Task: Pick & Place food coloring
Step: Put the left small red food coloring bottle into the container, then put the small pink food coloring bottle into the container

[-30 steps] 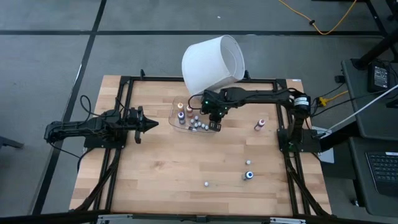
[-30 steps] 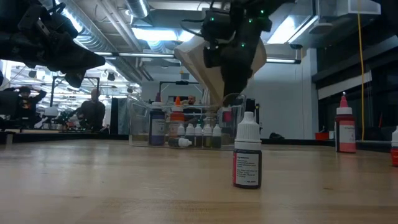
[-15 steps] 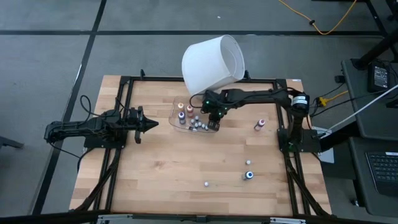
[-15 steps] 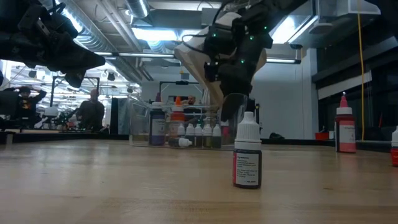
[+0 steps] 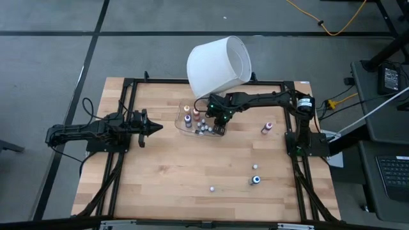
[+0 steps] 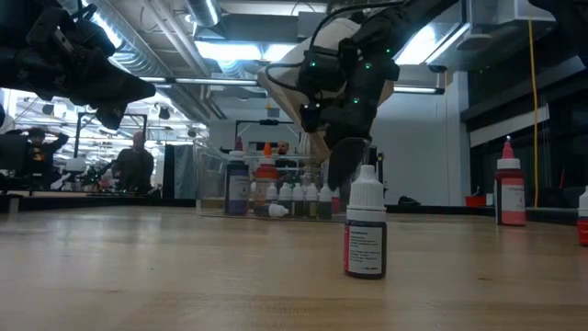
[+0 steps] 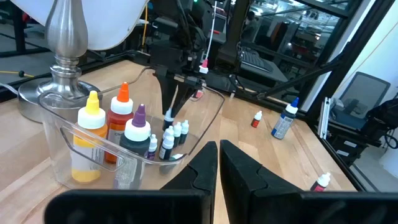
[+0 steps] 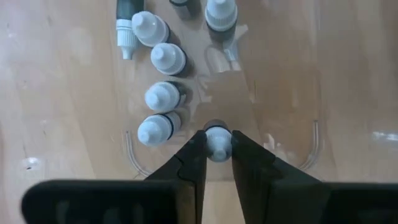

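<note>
The right gripper point(image 8: 217, 144) hangs over the clear tray point(image 5: 181, 124) at the back of the table, beside the white lampshade point(image 5: 218, 64). Its fingers point(image 8: 193, 155) are nearly closed around a tiny white-capped bottle point(image 8: 217, 138), which stands upright inside the tray next to a row of four like it point(image 8: 163, 93). Bigger bottles with yellow, orange and purple caps point(image 7: 122, 121) sit at the tray's other end. More bottles stand loose on the table point(image 5: 160, 179): a pink one point(image 5: 267, 128), a blue one point(image 5: 255, 179) and two small ones point(image 5: 212, 189). The left gripper point(image 5: 155, 128) waits to the tray's left, fingers pressed together, holding nothing.
</note>
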Available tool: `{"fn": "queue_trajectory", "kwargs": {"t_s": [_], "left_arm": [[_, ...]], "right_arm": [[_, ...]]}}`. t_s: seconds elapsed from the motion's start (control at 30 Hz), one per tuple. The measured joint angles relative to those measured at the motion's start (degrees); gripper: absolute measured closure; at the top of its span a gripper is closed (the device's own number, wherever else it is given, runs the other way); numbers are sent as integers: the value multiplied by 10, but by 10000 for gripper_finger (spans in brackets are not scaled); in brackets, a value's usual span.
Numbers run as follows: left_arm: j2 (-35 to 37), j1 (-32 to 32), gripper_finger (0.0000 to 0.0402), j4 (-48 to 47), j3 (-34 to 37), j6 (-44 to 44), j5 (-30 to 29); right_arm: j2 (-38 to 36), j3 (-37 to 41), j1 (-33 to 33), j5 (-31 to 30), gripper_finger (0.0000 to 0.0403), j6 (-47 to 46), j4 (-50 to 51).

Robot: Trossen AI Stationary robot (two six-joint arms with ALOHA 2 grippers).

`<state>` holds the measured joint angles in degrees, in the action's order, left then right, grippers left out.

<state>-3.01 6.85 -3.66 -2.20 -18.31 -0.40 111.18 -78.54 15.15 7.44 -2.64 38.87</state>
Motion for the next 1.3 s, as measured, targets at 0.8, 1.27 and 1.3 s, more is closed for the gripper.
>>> {"fn": "queue_trajectory", "kwargs": {"t_s": [0.8, 1.27, 1.3], "left_arm": [[0, 0, 386, 0, 0, 0, 0], [0, 0, 387, 0, 0, 0, 0], [0, 0, 386, 0, 0, 0, 0]], "right_arm": [[2, -103, -16, -19, 259, 1, 89], [-64, -263, -148, -146, 258, -29, 292], [-72, -262, -163, -157, 258, -36, 292]]}}
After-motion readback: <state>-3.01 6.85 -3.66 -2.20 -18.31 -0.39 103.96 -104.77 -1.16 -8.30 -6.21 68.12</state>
